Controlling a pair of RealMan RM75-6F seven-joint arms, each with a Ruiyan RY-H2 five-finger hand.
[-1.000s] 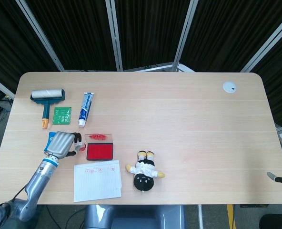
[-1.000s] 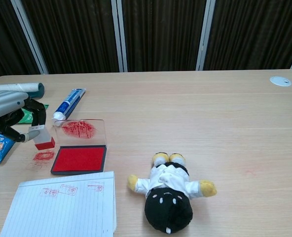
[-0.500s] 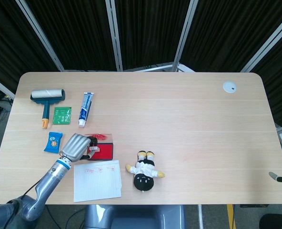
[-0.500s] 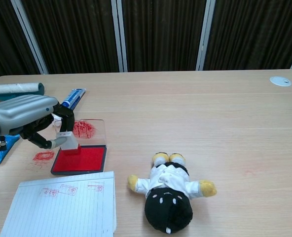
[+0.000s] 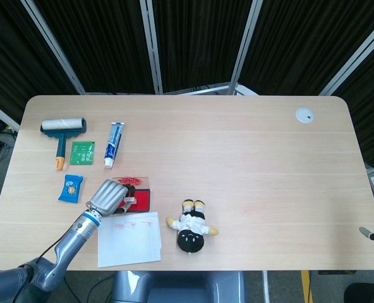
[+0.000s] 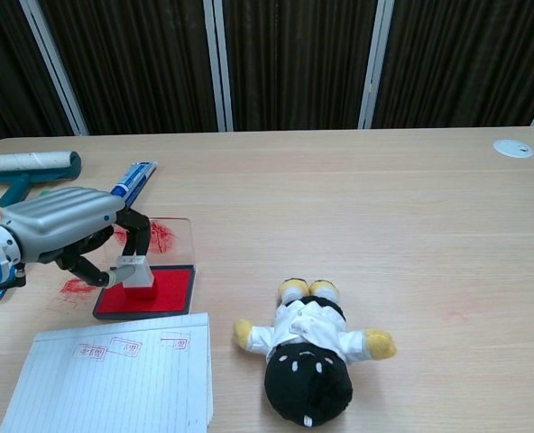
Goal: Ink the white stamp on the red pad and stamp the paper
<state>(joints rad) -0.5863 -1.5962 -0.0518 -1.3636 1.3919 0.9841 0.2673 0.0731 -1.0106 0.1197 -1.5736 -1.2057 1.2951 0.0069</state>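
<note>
Pinching the white stamp (image 6: 138, 271) upright, left hand (image 6: 64, 230) lowers it toward the red pad (image 6: 163, 290). Paper (image 6: 114, 379) lies just in front of the pad, nearest this hand. A second ago the stamp hovered left of the pad. Right hand barely shows; grip unknown.

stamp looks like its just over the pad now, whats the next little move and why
Probably press the white stamp down onto the red ink pad, then carry it toward the lined paper. The left hand holds the stamp with its base just above the pad, so inking isn't done yet, and the paper lies just in front of the pad.
</note>
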